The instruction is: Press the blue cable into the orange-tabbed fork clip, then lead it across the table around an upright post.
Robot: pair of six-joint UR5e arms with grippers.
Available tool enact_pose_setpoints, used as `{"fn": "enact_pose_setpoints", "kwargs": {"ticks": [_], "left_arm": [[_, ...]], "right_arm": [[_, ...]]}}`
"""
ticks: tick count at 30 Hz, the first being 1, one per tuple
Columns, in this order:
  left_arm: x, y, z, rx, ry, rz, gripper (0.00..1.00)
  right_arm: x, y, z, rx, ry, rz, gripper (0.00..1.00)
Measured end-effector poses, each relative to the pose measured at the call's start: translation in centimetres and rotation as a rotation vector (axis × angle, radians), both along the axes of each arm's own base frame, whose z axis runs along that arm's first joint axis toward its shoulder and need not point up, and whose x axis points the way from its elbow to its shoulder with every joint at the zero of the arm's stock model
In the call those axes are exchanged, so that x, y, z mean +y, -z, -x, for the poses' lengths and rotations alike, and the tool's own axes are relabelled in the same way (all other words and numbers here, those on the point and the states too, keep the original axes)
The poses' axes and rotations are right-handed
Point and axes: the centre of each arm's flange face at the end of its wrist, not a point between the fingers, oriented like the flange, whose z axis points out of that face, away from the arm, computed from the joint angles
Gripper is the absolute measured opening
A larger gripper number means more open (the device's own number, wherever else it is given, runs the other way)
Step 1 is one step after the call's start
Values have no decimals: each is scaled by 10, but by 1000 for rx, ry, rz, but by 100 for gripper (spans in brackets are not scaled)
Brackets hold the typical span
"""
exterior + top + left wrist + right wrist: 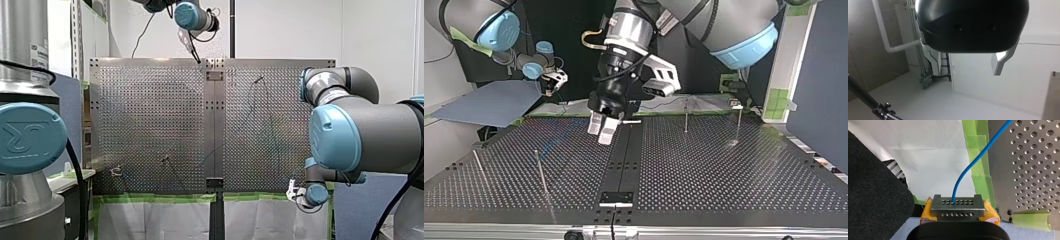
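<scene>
While the top view's far left shows my right arm's gripper (550,86) hanging beyond the far edge of the perforated metal surface (724,170), only the right wrist view tells what it carries. Its yellow-padded jaws stand apart, gripping a grey metal block with holes; from it comes the thin blue cable (965,172), which curves out ahead of them, crosses the green tape (976,147) and runs on over the perforated plate. Moving right, a thin upright metal post (542,172) stands on the surface. At centre, my left arm's black gripper (600,134) hangs over the dark middle strip (624,165). The left wrist view adds the detail: jaws spread wide, a pale wall beyond. Further right stand two more slim posts (686,115).
</scene>
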Motion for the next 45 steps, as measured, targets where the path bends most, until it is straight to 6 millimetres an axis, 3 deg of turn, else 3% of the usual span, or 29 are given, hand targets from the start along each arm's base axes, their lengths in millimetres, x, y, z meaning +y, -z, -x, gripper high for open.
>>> {"fn": "enact_pose_setpoints", "kwargs": {"ticks": [11, 28, 41, 45], "left_arm": [[-5, 60, -11, 38, -28, -3, 100], [-2, 115, -6, 28, -34, -47, 100], [-9, 201, -11, 67, -17, -152, 100], [-5, 217, -9, 72, -20, -156, 100]], "right_arm": [[0, 0, 0, -1, -1, 1, 0], [0, -1, -1, -1, -2, 2, 0], [0, -1, -2, 2, -5, 1, 0], [0, -1, -2, 3, -6, 1, 0]]}}
